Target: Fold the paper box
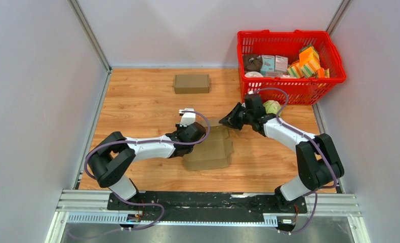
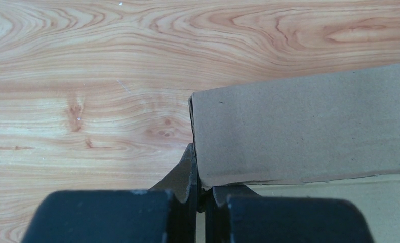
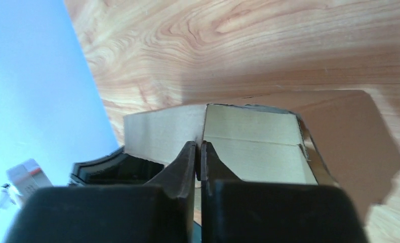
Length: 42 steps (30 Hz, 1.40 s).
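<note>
The paper box lies in the middle of the table, the left gripper and the right gripper each pinch a thin wall of it tight, so pulling apart too hard could rip it.

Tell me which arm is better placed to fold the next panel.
Probably right: the left gripper pinches a panel corner of the paper box; the right gripper pinches another wall, seemingly moving it.
</note>
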Tool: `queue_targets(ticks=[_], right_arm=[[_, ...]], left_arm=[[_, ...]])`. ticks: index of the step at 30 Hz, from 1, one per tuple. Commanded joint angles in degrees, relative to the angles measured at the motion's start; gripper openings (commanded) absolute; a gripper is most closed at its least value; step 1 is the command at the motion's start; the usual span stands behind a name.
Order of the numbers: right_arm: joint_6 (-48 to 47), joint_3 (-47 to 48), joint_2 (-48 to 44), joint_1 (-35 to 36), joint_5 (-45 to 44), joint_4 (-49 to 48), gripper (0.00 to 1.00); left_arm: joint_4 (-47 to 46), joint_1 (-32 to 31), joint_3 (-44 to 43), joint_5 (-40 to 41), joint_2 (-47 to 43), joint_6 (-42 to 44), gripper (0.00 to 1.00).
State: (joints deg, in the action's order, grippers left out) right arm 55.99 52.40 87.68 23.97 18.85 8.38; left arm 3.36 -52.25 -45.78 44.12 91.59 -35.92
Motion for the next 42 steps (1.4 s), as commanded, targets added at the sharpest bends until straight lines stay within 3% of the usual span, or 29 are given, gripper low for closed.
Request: queue_targets(ticks=[1,7,9,11,14,16,19,20,22,23,24,31,42], right_arm=[[10.8,-4.9,0.2,-0.7,4.8,-15.1,0.0],[20.2,-13.8,3.5,-3.0,8.0,-36.4,0.0],[18.6,-14.7,2.9,-4.0,9.2,-36.2,0.26],[11.2,-15.5,-0.1,-4.4,7.1,-30.3,0.47],[-5.9,-14.3,-7.1,-4.2,2.5,-15.3,0.62],[-13.4,-13.2,-10.0,-3.9,1.2,-5.8,0.62],[-23.1,-14.7,-14.0,-2.1,-3.8,-1.5,0.56],[-26.0,-14.4,-14.1,-1.2,-8.8,0.3,0.4],[-28.6,-12.5,-12.5,2.0,-13.0,3.4,0.22],[-29.1,-11.7,-11.6,3.0,-17.6,4.0,0.05],[-30.2,-9.6,-10.3,4.7,-18.8,4.1,0.0],[-32.9,-2.5,0.0,7.7,-28.0,5.2,0.0],[-30.0,-5.5,0.8,8.0,-15.5,-4.2,0.0]], left_arm=[[2.4,-0.2,0.4,-2.1,-0.7,-0.3,0.0],[2.5,-0.2,0.8,-1.6,-0.5,-1.0,0.0],[2.4,-0.2,1.3,-1.2,-0.8,-1.6,0.0],[2.4,-0.2,1.8,-1.0,-1.1,-2.0,0.0],[2.3,-0.2,1.8,-1.3,-1.3,-1.6,0.0],[2.6,-0.2,1.8,-1.5,-1.4,-1.6,0.0],[2.4,-0.3,1.7,-2.1,-1.6,-1.4,0.0],[2.4,-0.2,1.7,-2.4,-1.6,-1.4,0.0],[2.5,-0.2,1.7,-2.3,-1.5,-1.3,0.0],[2.5,-0.2,1.7,-2.5,-1.4,-1.4,0.0],[2.5,-0.2,1.7,-2.5,-1.2,-1.5,0.0],[3.3,-0.2,1.7,-2.5,-1.2,-2.7,0.0],[4.0,-0.2,0.9,-1.9,-1.6,-2.7,0.0]])
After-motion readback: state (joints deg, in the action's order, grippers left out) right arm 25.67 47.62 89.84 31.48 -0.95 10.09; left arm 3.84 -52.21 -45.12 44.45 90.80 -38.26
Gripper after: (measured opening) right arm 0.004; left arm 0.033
